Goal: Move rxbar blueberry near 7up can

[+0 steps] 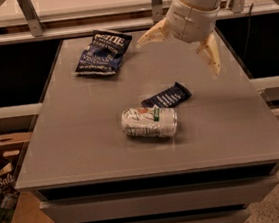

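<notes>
The rxbar blueberry (166, 97), a small flat dark navy wrapper, lies on the grey table just behind the 7up can. The 7up can (149, 122), silver-white with green and red marks, lies on its side near the table's middle. The two almost touch. My gripper (180, 52) hangs above the table's back right part, up and to the right of the bar. Its two tan fingers (210, 55) are spread wide and hold nothing.
A larger dark blue chip bag (102, 52) with white lettering lies at the back left of the table (72, 136). Cardboard boxes (6, 199) stand on the floor at the left. A railing runs behind the table.
</notes>
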`<action>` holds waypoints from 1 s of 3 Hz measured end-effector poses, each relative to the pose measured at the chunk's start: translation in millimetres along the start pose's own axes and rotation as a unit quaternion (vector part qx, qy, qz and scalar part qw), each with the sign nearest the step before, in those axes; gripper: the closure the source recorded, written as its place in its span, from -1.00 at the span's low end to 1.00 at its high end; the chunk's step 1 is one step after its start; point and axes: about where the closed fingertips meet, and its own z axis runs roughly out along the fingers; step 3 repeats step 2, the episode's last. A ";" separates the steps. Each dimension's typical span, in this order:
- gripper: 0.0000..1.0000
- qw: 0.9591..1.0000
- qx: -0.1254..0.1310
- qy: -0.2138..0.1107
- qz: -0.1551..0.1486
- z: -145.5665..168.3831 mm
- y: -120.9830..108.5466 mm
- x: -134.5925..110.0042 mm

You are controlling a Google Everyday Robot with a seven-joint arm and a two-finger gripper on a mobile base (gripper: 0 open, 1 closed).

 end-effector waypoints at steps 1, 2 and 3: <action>-1.00 1.000 -0.001 -0.002 -0.001 0.6 -0.3 -0.2; -1.00 1.000 -0.001 -0.002 -0.001 0.6 -0.3 -0.2; -1.00 1.000 -0.001 -0.002 -0.001 0.6 -0.3 -0.2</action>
